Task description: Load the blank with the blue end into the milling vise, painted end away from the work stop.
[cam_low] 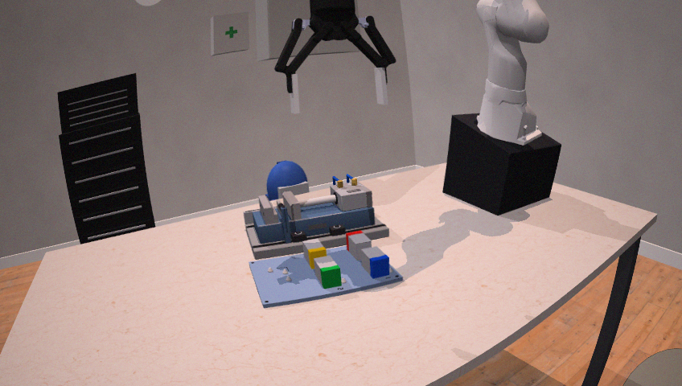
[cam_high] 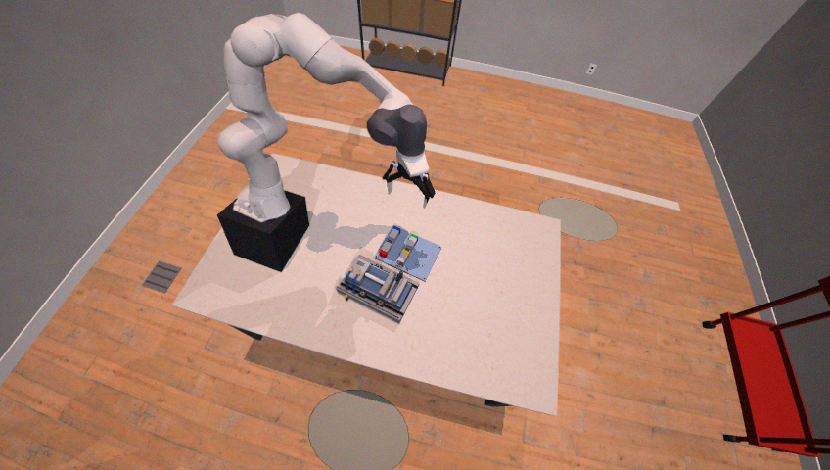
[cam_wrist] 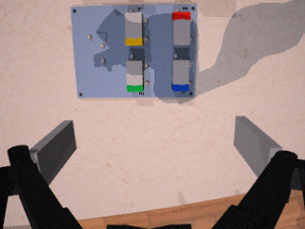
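The blue-ended blank (cam_high: pixel 392 235) (cam_low: pixel 375 256) (cam_wrist: pixel 181 72) lies on the infeed plate (cam_high: pixel 432 256) (cam_low: pixel 273 293) (cam_wrist: pixel 88 82), its blue end facing away from the vise. The red-ended blank (cam_low: pixel 359 243) (cam_wrist: pixel 181 32) lies in line behind it. The green-ended blank (cam_low: pixel 326 262) (cam_wrist: pixel 134 69) and yellow-ended blank (cam_low: pixel 314 245) (cam_wrist: pixel 133 28) form the other row. The vise (cam_high: pixel 372 281) (cam_low: pixel 334 220) holds no blank that I can see; its fixed jaw (cam_low: pixel 266 210) is at the end without hoses. My gripper (cam_high: pixel 407 195) (cam_low: pixel 338 103) (cam_wrist: pixel 153 133) is open and empty, high above the table, off the plate's blank-end side.
Hose fittings stand on the vise's hose-side block (cam_low: pixel 355 197). The work stop (cam_low: pixel 285 223) rises at the jaws' plate side. Small pegs (cam_low: pixel 285 270) (cam_wrist: pixel 103 46) stand on the infeed plate. The robot's black pedestal (cam_high: pixel 262 232) (cam_low: pixel 499 165) stands at the table's side.
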`<state>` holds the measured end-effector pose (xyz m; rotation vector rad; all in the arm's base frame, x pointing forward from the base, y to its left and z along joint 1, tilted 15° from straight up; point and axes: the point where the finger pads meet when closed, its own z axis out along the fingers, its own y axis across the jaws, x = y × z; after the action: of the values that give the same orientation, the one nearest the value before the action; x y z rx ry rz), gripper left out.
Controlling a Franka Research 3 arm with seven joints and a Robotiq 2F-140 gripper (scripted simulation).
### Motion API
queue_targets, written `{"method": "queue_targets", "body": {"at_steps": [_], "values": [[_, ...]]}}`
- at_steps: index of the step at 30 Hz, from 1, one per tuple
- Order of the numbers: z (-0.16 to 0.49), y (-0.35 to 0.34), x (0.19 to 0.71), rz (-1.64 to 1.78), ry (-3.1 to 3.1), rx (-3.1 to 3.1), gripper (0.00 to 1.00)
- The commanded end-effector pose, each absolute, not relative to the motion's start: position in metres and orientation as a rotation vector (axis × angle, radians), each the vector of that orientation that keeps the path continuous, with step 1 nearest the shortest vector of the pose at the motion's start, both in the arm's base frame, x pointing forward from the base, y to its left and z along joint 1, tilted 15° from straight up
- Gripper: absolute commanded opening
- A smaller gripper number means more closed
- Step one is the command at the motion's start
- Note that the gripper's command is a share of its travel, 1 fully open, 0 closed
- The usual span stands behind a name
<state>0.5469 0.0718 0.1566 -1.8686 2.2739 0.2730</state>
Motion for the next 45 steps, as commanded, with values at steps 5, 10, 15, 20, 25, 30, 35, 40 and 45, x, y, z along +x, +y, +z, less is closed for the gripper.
{"method": "queue_targets", "body": {"at_steps": [5,10,15,20,25,30,35,40,45], "values": [[0.1538,0.0622,0.5451,0.277,2.300,-1.845,1.00],[0.1538,0.0622,0.5451,0.277,2.300,-1.845,1.00],[0.1547,0.0620,0.5460,0.274,2.294,-1.847,1.00],[0.1518,0.0573,0.5436,0.277,2.300,-1.845,1.00],[0.1518,0.0573,0.5436,0.277,2.300,-1.845,1.00],[0.1518,0.0573,0.5436,0.277,2.300,-1.845,1.00],[0.1515,0.0555,0.5435,0.277,2.300,-1.845,1.00],[0.1513,0.0548,0.5434,0.277,2.300,-1.845,1.00],[0.1513,0.0548,0.5434,0.277,2.300,-1.845,1.00]]}}
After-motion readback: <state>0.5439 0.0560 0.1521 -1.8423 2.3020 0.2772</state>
